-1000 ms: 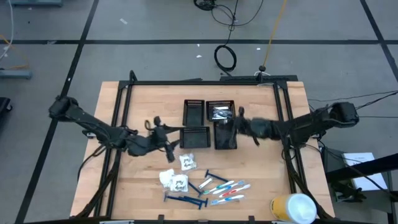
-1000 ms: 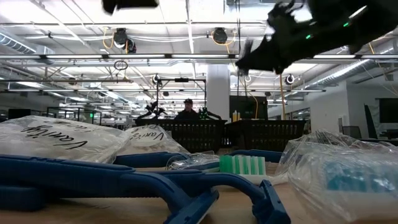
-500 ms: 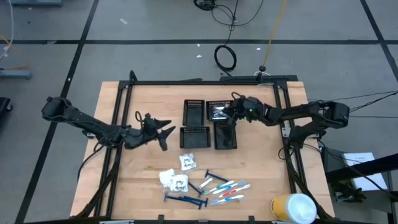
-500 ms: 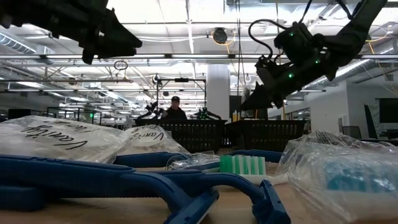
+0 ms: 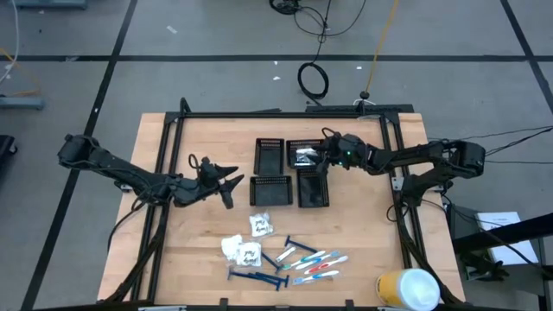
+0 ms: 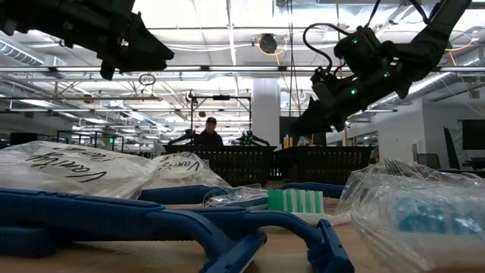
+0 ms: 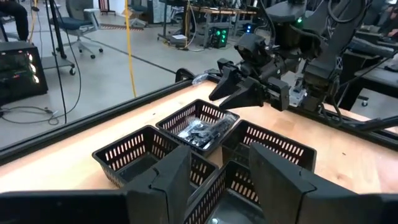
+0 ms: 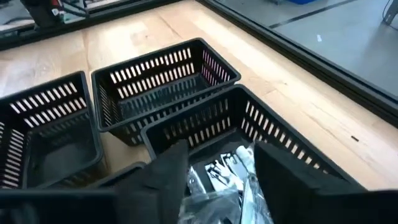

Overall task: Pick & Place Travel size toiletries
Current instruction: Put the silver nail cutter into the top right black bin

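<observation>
**A:** Toiletries mostly sit at the 6 o'clock side of the desk: packets, razors, toothbrushes. Some silvery pieces lie in the 1 o'clock tray.

**B:** Right claw hangs over that tray, fingers spread, nothing between them. Left claw hovers at 9 o'clock of the trays, partly spread and not gripping anything.

Both arms are matte black, built of slim jointed segments with bulkier housings at the joints. The right arm shows small green lights near its wrist and a looping black cable. The left arm ends in angular, wedge-shaped black fingers.
</observation>
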Available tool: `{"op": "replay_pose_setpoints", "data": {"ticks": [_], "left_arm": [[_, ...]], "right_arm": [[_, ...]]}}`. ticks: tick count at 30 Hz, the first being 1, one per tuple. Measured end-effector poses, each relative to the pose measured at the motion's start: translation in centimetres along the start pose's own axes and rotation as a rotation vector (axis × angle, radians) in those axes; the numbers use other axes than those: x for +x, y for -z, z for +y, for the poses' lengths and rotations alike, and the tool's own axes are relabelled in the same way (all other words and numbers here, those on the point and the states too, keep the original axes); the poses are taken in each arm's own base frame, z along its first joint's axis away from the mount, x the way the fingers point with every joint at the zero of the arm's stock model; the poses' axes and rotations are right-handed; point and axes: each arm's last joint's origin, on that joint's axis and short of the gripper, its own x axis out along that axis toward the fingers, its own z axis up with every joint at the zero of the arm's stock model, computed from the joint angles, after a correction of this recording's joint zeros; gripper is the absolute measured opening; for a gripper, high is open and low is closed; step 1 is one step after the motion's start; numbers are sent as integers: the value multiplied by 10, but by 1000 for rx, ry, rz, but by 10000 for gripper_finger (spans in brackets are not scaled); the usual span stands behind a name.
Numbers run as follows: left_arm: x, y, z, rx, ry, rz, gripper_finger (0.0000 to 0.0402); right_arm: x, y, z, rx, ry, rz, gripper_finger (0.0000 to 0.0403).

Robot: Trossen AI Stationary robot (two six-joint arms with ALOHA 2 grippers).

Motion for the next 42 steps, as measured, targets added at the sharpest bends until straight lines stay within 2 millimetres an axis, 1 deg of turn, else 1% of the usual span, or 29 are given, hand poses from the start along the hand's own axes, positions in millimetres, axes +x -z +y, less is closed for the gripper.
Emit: {"op": "replay_pose_setpoints", "data": {"ticks": [3, 6, 9, 11, 13, 15, 17, 19, 22, 25, 28, 33, 36, 42], "left_arm": [[0, 0, 0, -5, 0, 0, 159], [0, 0, -1, -39, 23, 9, 159], [0, 1, -3, -53, 86, 33, 159], [0, 1, -4, -56, 132, 51, 159], [0, 2, -5, -56, 165, 64, 159], [-1, 2, -5, -56, 179, 70, 159], [-1, 2, -5, -56, 180, 70, 159], [-1, 2, -5, -56, 180, 70, 159], [-1, 2, -5, -55, 181, 70, 159], [-1, 2, -5, -48, 181, 70, 159], [-1, 2, -5, -47, 181, 70, 159], [-1, 2, -5, -45, 182, 70, 159], [-1, 2, -5, -40, 181, 69, 159], [-1, 2, -5, -34, 180, 68, 159]], "right_arm": [[0, -5, 5, -14, -41, -54, 222], [-2, -15, 19, -36, -187, -162, 240], [-9, -27, 39, -68, -372, -303, 243], [-14, -32, 54, -76, -476, -367, 239], [-18, -30, 70, -92, -555, -375, 234], [-20, -24, 82, -112, -595, -332, 229], [-19, -14, 88, -115, -557, -249, 223], [-16, -3, 89, -115, -448, -150, 216], [-13, 11, 82, -119, -247, -20, 206], [-12, 20, 76, -107, -107, 55, 198], [-11, 21, 69, -106, 1, 66, 192], [-8, 20, 56, -65, 84, 71, 182], [-6, 19, 46, -58, 128, 77, 175], [-5, 18, 23, -69, 337, 90, 165]]}}
